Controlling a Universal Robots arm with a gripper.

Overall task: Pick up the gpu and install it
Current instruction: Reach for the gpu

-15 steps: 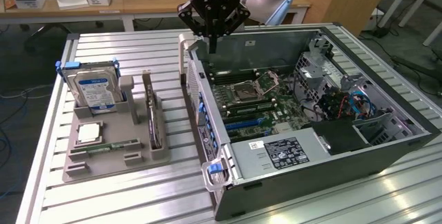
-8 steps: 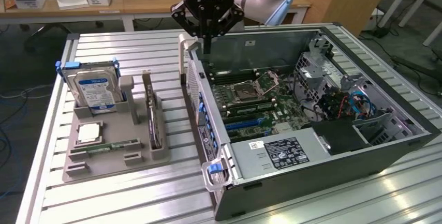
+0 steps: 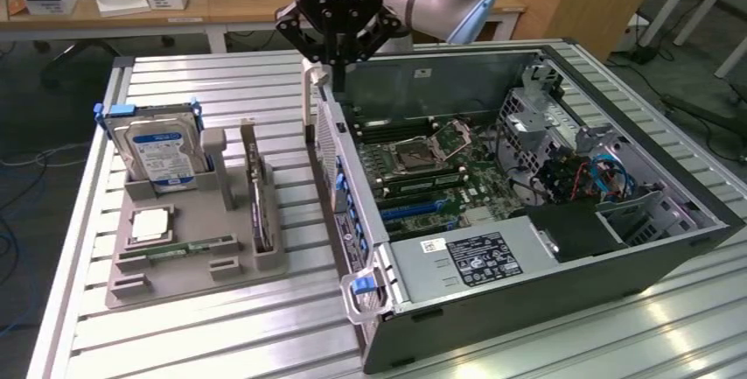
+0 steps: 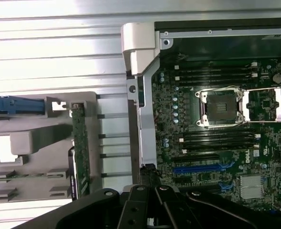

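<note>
Hard drive (image 3: 160, 153): one, upright in the grey holder (image 3: 175, 296) on the tabletop (image 3: 210, 344).
gpu (image 3: 259, 208): one, on edge in the holder, apart from the hand (image 3: 335, 57), lower and toward the exterior view's left; seen edge-on, face hidden.
Hand: fingers pinched together, empty, above the case wall.
Computer case (image 3: 561, 278): one, open.

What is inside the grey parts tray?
The gpu on edge, the hard drive upright, a memory stick and a chip lying flat. The gpu's and drive's lower edges are covered.
</note>
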